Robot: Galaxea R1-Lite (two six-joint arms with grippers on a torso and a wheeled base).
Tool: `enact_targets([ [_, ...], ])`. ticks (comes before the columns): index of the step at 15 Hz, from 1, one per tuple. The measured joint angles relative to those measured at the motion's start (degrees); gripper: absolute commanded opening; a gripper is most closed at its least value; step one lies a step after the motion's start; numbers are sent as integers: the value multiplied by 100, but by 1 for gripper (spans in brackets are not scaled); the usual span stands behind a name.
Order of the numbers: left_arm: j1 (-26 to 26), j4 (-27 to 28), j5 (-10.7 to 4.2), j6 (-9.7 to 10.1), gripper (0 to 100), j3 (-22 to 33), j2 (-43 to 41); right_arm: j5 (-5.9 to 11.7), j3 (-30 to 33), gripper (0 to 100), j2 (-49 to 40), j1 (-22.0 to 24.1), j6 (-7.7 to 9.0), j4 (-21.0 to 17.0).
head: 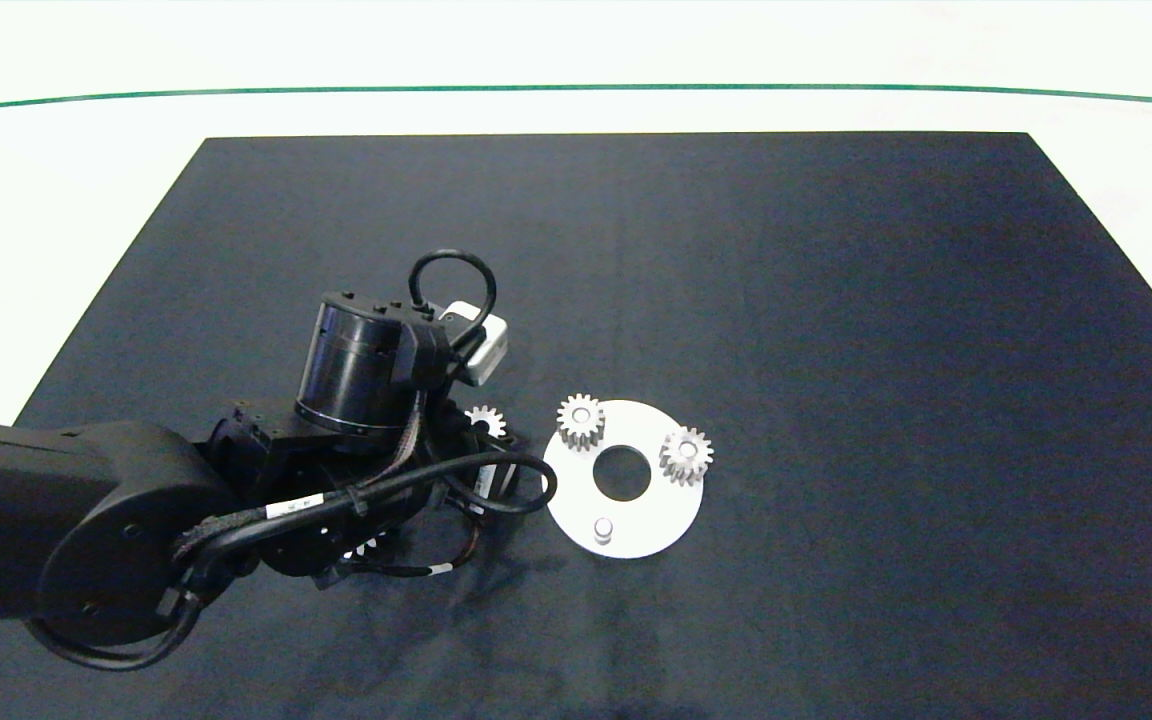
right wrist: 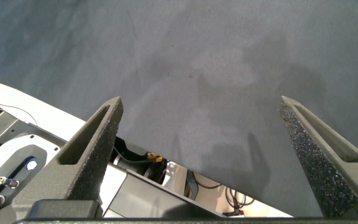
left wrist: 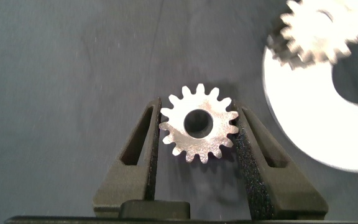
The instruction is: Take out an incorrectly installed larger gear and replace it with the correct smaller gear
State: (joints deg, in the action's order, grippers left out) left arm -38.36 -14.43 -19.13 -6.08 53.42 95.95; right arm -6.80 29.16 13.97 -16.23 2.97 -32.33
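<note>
left end effector [left wrist: 197,134] grips a gear [left wrist: 199,123] beside white disc [head: 656,520].

The left arm [head: 236,480] hides most of the smaller gear [head: 485,421] — the white disc [left wrist: 316,118] runs off-frame only in the left wrist view.

A dark mat [head: 836,300] covers a white table [head: 56,200].
</note>
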Motion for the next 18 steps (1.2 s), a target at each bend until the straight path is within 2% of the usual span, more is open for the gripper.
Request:
enact_targets([
  [2, -88, 206, -13, 5, 22, -20, -201, 0, 0, 100, 0, 7, 0, 0],
  [4, -295, 416, -173, 28, 22, -69, -494, 6, 0, 100, -28, 11, -2, -2],
  [6, -560, 463, -286, 68, 22, -144, -740, 5, 0, 100, -61, 61, 5, -24],
  [9, -1012, 455, -557, 85, 22, -254, -972, 2, 24, 100, -77, 96, 0, -90],
  [11, -1395, 402, -835, 146, 22, -414, -1026, 2, 46, 100, -77, 171, -2, -91],
  [13, -1836, 339, -1158, 291, 22, -560, -1029, 0, 63, 100, -63, 313, -2, -90],
  [14, -2057, 276, -1348, 400, 22, -605, -987, 2, 88, 100, -55, 380, -2, -90],
  [16, -2437, 107, -1635, 657, 22, -645, -845, 2, 168, 100, -41, 553, -2, -118],
  [18, -2603, 27, -1673, 699, 22, -642, -695, 2, 282, 100, -37, 639, -4, -245],
])
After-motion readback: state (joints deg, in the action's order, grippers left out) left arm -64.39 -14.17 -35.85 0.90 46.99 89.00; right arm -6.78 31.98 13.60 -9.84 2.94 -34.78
